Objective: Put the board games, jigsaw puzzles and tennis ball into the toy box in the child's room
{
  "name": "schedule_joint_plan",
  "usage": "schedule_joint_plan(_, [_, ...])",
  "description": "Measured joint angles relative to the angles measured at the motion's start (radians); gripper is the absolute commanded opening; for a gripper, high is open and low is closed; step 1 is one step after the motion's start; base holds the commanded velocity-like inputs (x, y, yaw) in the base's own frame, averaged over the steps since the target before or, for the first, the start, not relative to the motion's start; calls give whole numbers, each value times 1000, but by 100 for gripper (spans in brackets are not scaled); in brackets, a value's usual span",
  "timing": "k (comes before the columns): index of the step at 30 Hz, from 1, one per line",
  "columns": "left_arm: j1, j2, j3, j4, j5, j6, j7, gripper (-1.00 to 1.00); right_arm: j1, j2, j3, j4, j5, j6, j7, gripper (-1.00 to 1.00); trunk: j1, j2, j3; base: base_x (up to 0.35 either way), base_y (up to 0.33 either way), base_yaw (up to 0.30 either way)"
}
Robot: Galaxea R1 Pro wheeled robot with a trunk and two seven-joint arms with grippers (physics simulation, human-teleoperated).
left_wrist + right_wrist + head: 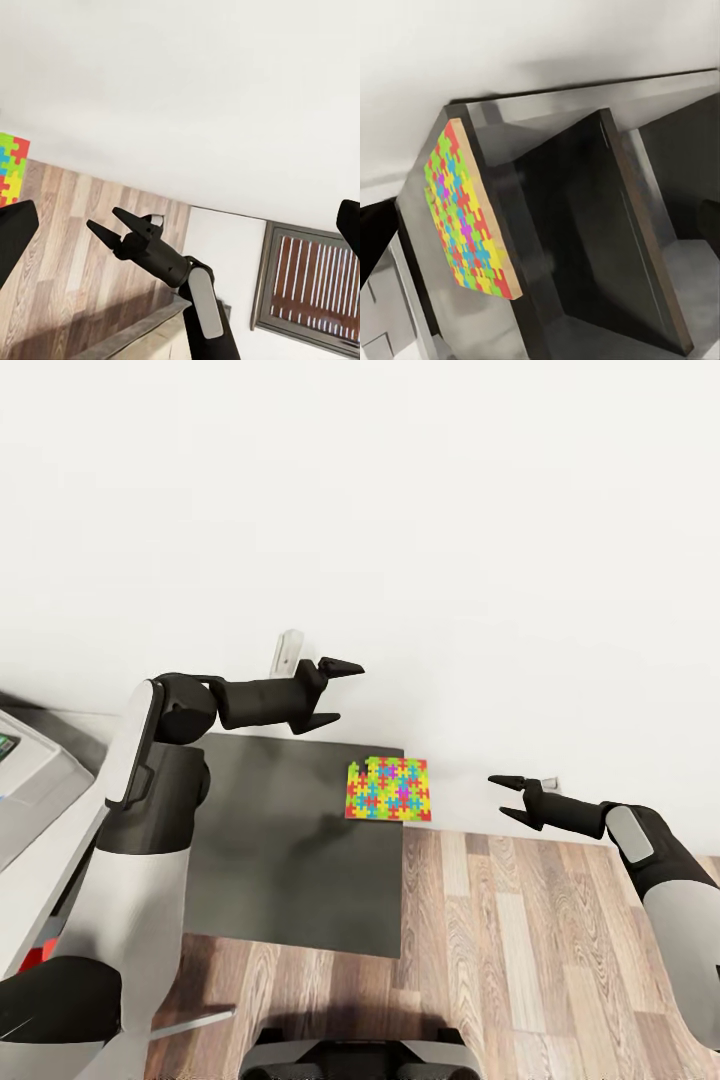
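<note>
Dark table wing (270, 840): both grippers apparently open, empty.

— Bright in here, and even; the white wall (450, 510) nearly washes out, no hard glare anywhere.

— Shadows?

— Soft ones. A blurred dark patch lies on the dark-grey wing (290, 840) under the left arm (260, 702), and a smudge on the wood-plank floor (520, 960) near the base.

— Sharpness?

— The jigsaw puzzle (388, 788) is crisp overhead; through the right wrist camera it looks skewed and slightly soft.
</note>
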Motion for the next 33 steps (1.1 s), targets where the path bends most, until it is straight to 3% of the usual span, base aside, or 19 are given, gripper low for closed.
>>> schedule_joint_plan(33, [0, -1, 0, 0, 0, 0, -1, 100, 0, -1, 0, 0, -1, 1, 2, 100, 0, 0, -45, 0, 0, 2])
